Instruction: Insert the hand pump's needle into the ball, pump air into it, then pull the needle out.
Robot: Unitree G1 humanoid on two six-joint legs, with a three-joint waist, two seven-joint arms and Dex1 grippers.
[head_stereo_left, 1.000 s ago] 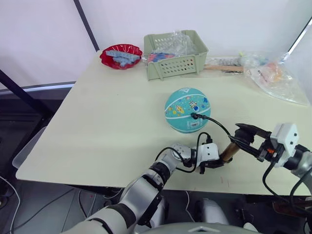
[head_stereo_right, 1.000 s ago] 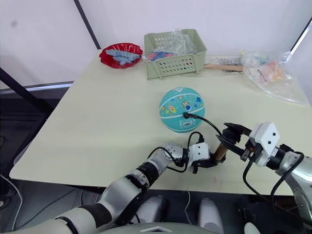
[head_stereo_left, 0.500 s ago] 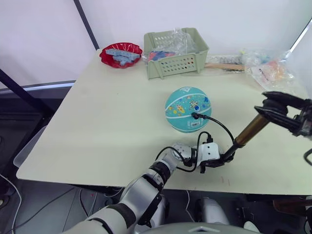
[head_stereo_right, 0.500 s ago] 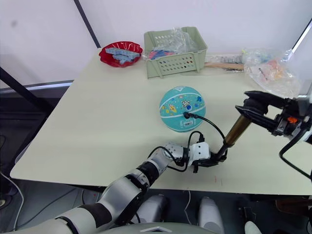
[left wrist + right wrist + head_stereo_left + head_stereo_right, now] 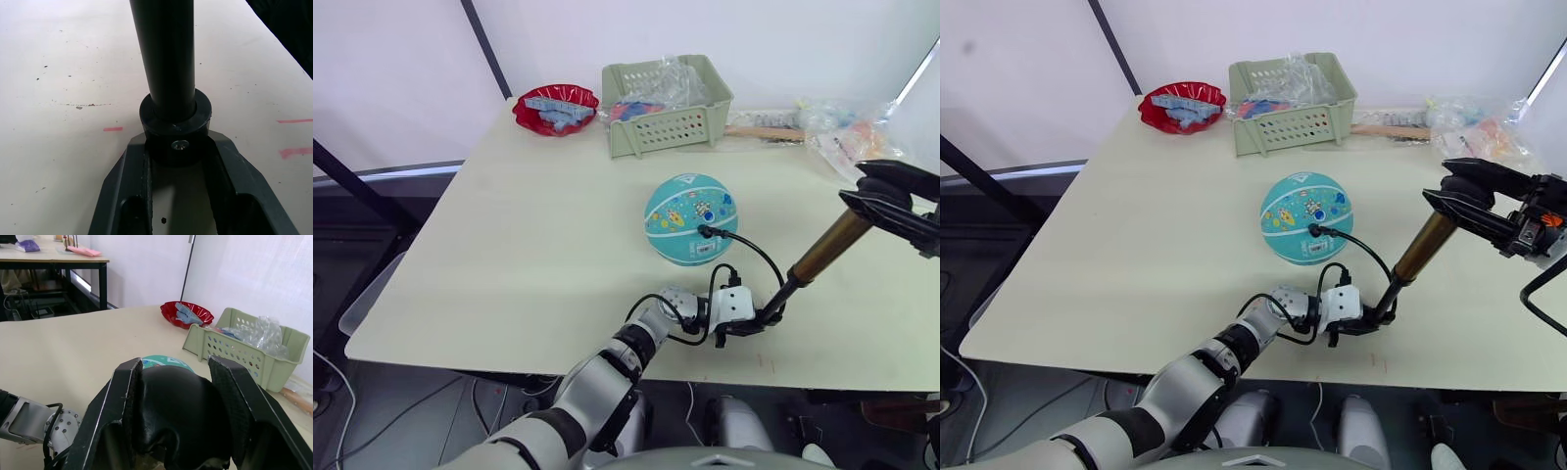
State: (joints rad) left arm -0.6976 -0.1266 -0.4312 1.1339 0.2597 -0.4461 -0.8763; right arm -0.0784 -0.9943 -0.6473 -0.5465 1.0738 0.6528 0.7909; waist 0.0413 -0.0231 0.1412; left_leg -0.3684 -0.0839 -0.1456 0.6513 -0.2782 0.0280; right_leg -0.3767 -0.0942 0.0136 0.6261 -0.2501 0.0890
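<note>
The teal ball [image 5: 689,219] rests at the table's middle, also seen as ball [image 5: 164,362]. The needle's black fitting [image 5: 704,232] is stuck in the ball's near side; the metal needle itself is hidden. A thin black hose [image 5: 756,256] loops from it to the hand pump [image 5: 827,245], which leans up to the right near the front edge. My left gripper [image 5: 756,322] is shut on the pump's black foot [image 5: 175,128]. My right gripper [image 5: 891,199] is shut on the black T-handle [image 5: 171,413], held high with the gold barrel drawn out.
A red bowl [image 5: 556,110] and a green basket [image 5: 666,108] with plastic-wrapped items stand at the table's far side. Clear bags [image 5: 847,137] and a wooden-handled tool [image 5: 759,132] lie at the far right. The table's front edge [image 5: 607,367] runs just below the pump.
My right gripper has risen up and to the right with the T-handle, drawing the pump out long. The left gripper, the ball and the needle fitting have stayed put.
</note>
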